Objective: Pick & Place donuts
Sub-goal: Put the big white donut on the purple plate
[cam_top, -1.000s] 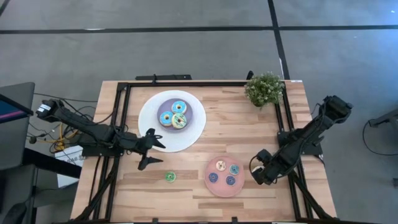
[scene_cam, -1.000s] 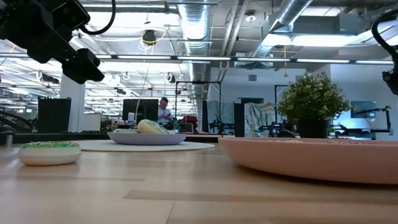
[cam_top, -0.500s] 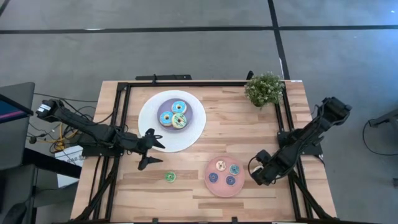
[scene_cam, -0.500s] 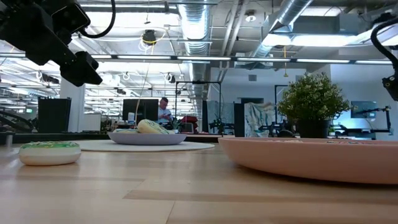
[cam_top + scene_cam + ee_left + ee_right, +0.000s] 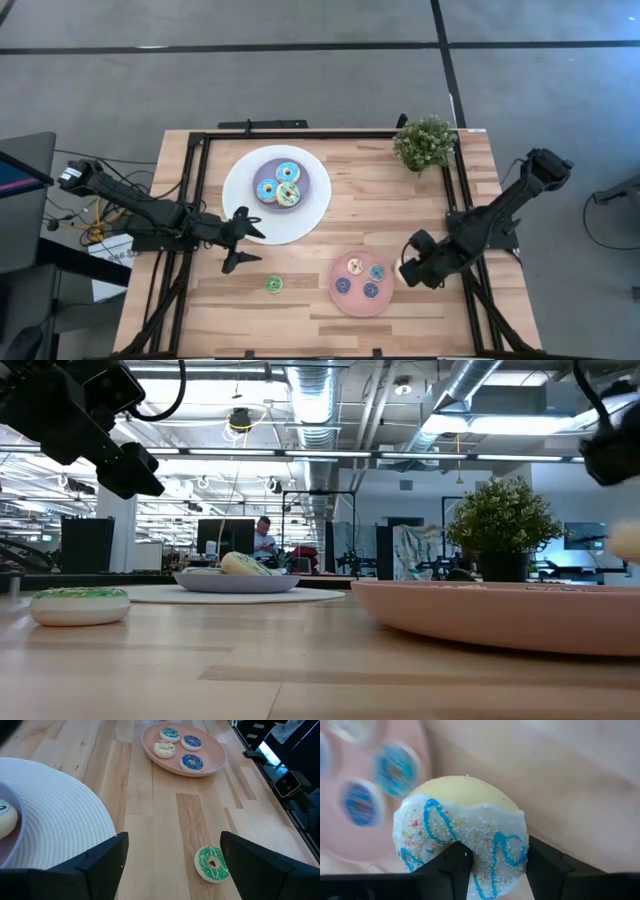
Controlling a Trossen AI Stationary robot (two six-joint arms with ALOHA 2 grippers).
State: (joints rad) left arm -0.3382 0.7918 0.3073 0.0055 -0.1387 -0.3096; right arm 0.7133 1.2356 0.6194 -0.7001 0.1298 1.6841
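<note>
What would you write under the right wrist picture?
Right gripper holds a white-iced donut beside the pink plate.

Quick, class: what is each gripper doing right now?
Left gripper: open, holding nothing.
Right gripper: shut on a white-iced donut.

Open-plan office: exposed ceiling ducts (image 5: 330, 400); desk monitors (image 5: 222, 537).

Over the last second the right end effector (image 5: 408, 271), clamped on a pale yellow toy donut with white icing and blue drizzle (image 5: 461, 835), has slid away from the counter's right edge and closer to the round pink plate (image 5: 338, 298), its arm stretched out further over the counter.
</note>
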